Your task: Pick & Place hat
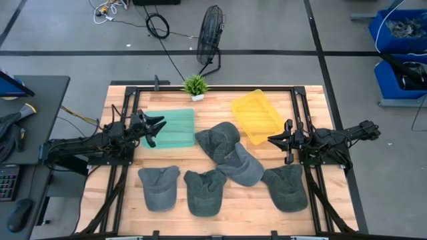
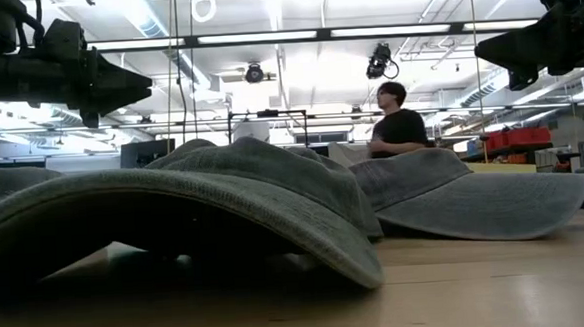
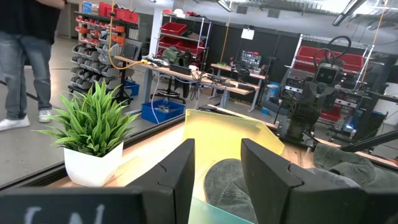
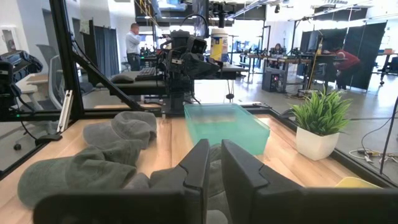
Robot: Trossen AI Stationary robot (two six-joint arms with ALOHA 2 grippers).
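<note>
Several grey caps lie flat on the wooden table. In the high view two overlap at the middle [image 1: 217, 139] [image 1: 240, 165] and three sit along the near edge [image 1: 159, 187] [image 1: 204, 191] [image 1: 285, 185]. My left gripper [image 1: 155, 128] hovers open over the green tray [image 1: 172, 130], pointing toward the table's right. Its wrist view [image 3: 216, 180] looks over a cap [image 3: 227, 183] toward the yellow tray [image 3: 230, 134]. My right gripper [image 1: 277, 140] hovers nearly closed beside the yellow tray [image 1: 257, 115], pointing left, above the middle caps [image 4: 118, 134] in its wrist view [image 4: 216, 171].
A small potted plant [image 1: 195, 85] stands at the far edge between the trays. Black frame rails [image 1: 293, 100] run along the table's sides. In the low view a cap [image 2: 175, 220] fills the foreground. People are in the room beyond [image 2: 398, 123].
</note>
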